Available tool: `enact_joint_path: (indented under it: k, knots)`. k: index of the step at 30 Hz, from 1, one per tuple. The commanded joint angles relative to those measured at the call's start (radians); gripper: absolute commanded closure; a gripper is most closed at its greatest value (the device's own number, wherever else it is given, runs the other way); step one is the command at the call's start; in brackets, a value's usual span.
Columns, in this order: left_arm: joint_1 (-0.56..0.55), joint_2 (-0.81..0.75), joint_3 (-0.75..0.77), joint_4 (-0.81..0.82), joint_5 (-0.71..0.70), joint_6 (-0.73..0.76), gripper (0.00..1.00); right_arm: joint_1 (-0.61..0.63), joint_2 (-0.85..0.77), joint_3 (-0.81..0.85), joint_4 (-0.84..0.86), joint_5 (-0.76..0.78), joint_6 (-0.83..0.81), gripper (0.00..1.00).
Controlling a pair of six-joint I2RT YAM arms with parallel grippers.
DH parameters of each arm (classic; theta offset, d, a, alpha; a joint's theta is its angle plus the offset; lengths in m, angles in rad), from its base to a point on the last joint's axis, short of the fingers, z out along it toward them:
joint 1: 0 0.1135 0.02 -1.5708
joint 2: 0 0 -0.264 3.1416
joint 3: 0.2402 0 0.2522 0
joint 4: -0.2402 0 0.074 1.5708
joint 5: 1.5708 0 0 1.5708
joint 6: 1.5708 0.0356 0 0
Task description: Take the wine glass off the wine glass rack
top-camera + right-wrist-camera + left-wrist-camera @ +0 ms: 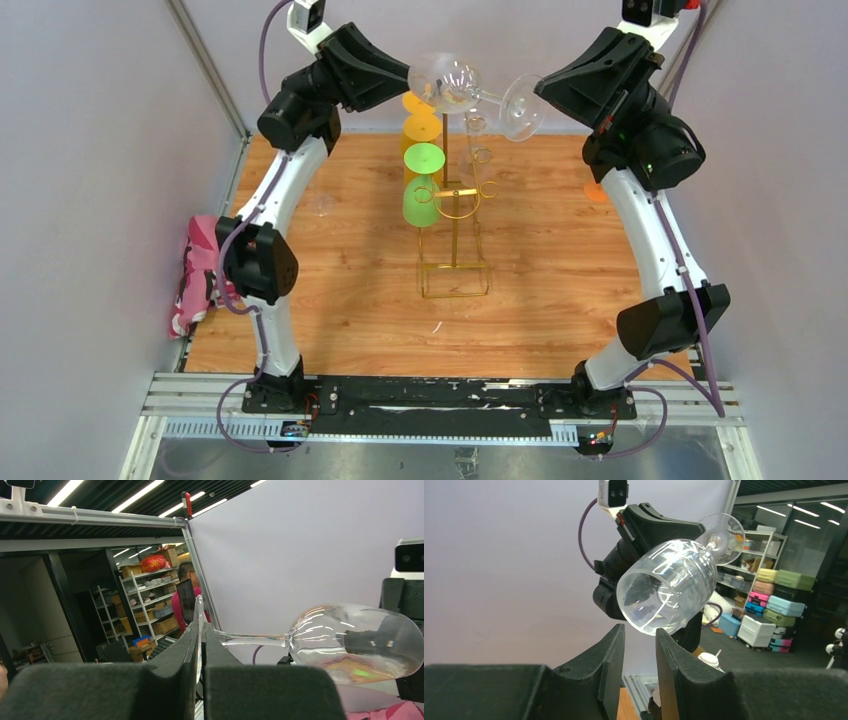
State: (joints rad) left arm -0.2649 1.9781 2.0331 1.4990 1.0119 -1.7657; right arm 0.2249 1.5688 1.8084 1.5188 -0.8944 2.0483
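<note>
Wine glass [447, 78]: hanging sideways in the air above the rack [455, 192], clear of its hooks.
Right gripper [200, 630]: clamping the glass's foot.
Left gripper [640, 635]: fingers standing apart beside the bowl.

- Green cups [424, 180] and orange cups [420, 120] hang lower down, between the left claw [408, 73] and the right claw [538, 88].
- A pink cloth [195, 275] lies at the wooden table's [560, 280] edge, well apart from the left claw, on its outer side.
- An orange disc [595, 192] lies low, beneath the right claw's side.
- A person in pink [182, 592] and shelves of boxes [150, 605] are far beyond the right claw.
- Coloured cases [774, 595] and a lidded paper cup [709, 659] are beyond the left claw.
</note>
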Motion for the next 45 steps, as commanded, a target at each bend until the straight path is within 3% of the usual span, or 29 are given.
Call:
enact_joint_path:
  k: [1,5,8,18,24,27,33,37,38,44,45]
  knots:
    - [0.000,-0.089,-0.045,0.067,0.048,-0.003,0.59,0.011,0.001,0.014,0.075,0.020,-0.028,1.00]
    - [0.000,-0.175,-0.155,0.064,0.090,0.054,0.46,0.011,0.011,0.040,0.069,0.019,-0.034,1.00]
    - [0.000,-0.222,-0.222,0.064,0.100,0.085,0.41,0.011,0.009,0.041,0.057,0.016,-0.044,1.00]
    - [-0.021,-0.231,-0.271,0.064,0.076,0.089,0.40,0.041,0.049,-0.005,0.076,0.041,-0.046,1.00]
    - [-0.059,-0.238,-0.257,0.066,0.040,0.085,0.43,0.134,0.095,-0.045,0.077,0.017,-0.066,1.00]
    - [-0.066,-0.279,-0.280,0.066,0.020,0.100,0.53,0.170,0.106,-0.079,0.078,0.011,-0.079,1.00]
    - [-0.066,-0.397,-0.389,0.066,0.021,0.142,0.97,0.175,0.097,-0.098,0.076,0.015,-0.098,1.00]
    - [-0.065,-0.468,-0.466,0.065,-0.007,0.167,1.00,0.174,0.092,-0.137,0.076,0.026,-0.093,1.00]
    - [-0.065,-0.485,-0.481,0.064,-0.012,0.174,1.00,0.174,0.096,-0.148,0.076,0.034,-0.085,0.97]
    - [0.017,-0.575,-0.577,-0.041,-0.078,0.237,1.00,0.152,0.082,-0.189,0.076,0.041,-0.088,0.50]
    - [0.047,-0.601,-0.602,-0.056,-0.094,0.245,1.00,0.144,0.069,-0.195,0.076,0.040,-0.098,0.38]
